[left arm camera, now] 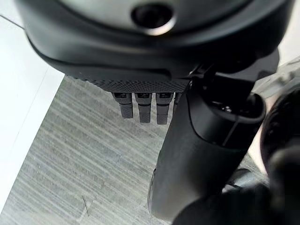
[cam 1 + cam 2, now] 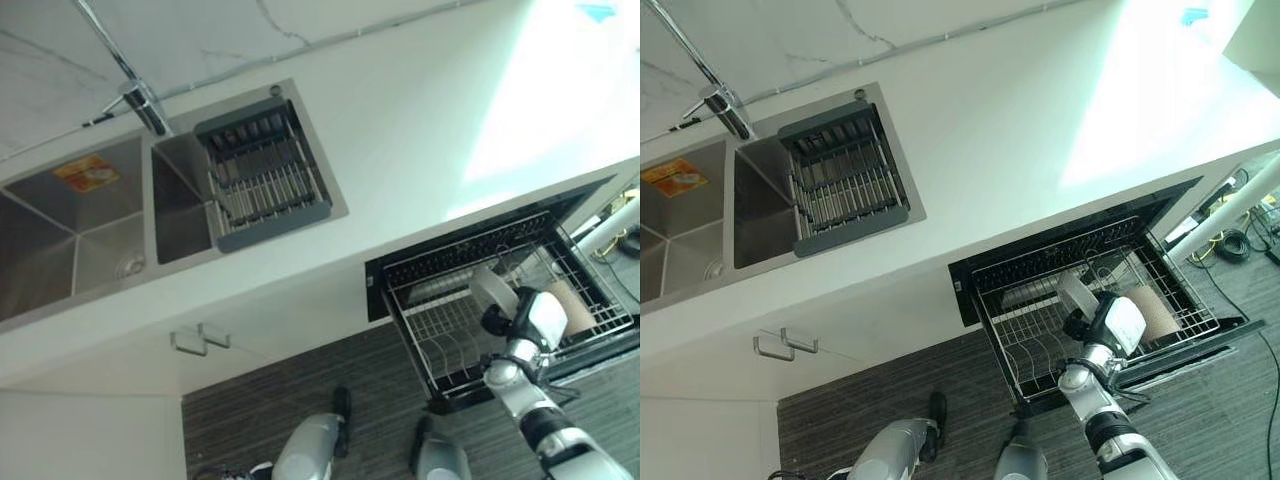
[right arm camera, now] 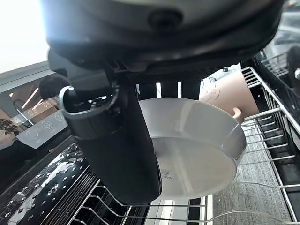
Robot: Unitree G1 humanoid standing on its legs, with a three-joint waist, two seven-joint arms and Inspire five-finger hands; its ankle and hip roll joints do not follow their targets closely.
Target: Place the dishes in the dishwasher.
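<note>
My right hand [image 2: 538, 320] hovers over the pulled-out wire rack [image 2: 440, 335] of the dishwasher, shut on a white bowl [image 2: 493, 290]. In the right wrist view the thumb [image 3: 122, 150] lies across the bowl's [image 3: 197, 150] rim, and the bowl hangs tilted just above the rack wires. A beige mug [image 2: 576, 306] lies in the rack right behind the bowl. My left hand [image 1: 201, 154] hangs low over the striped floor with its fingers [image 1: 143, 110] relaxed and holding nothing.
A double steel sink [image 2: 80, 235] with a faucet [image 2: 140, 100] is set in the white counter [image 2: 420, 130]. A grey drainer basket [image 2: 262, 175] sits across the sink's right basin. The dishwasher's open front [image 2: 1185, 350] juts out over the floor.
</note>
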